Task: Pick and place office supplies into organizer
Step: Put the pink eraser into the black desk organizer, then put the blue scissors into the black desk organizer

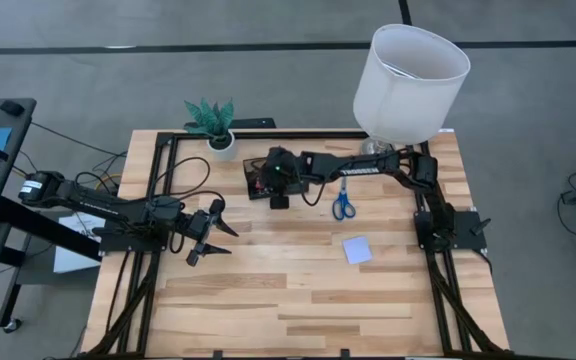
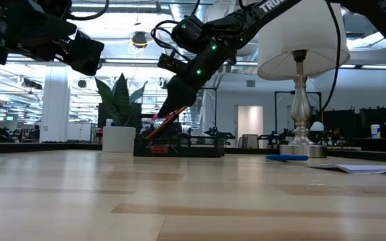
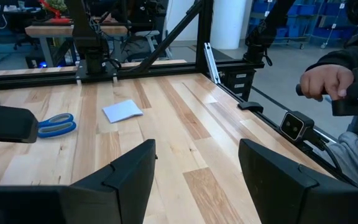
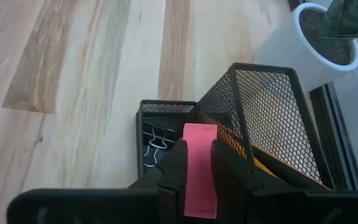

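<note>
1. The right end effector (image 4: 199, 171) is clamped on the pink eraser (image 4: 200, 168), its two fingers pressing the long flat sides, and it hangs right over the black mesh organizer (image 4: 272, 118) at the far side of the desk (image 1: 268, 290), beside the potted plant (image 1: 213, 122).
2. The eraser sits above the lower tray section, where a black binder clip (image 4: 155, 138) already lies; orange pencils (image 4: 244, 152) show through the mesh of the taller cup.
3. I judge the eraser to be light, slightly soft and grippy, so a gentle pinch across its broad faces is enough and it should not slip. It will drop cleanly once released low over the tray.
4. The blue-handled scissors (image 1: 343, 203) lie flat on the desk just beside the lamp base (image 1: 373, 148). They look stiff and heavier at the handles; taking them across the closed blades near the pivot seems safest.
5. The pale blue note pad (image 1: 357, 249) lies flat nearer the desk's middle. It looks thin and flexible, hard to get under, so an edge pinch would probably be needed.
6. The left end effector (image 1: 211, 232) waits with fingers apart and empty over the desk's left side.
7. A person's hand (image 3: 323, 82) shows beyond the desk's edge in the left wrist view.
</note>
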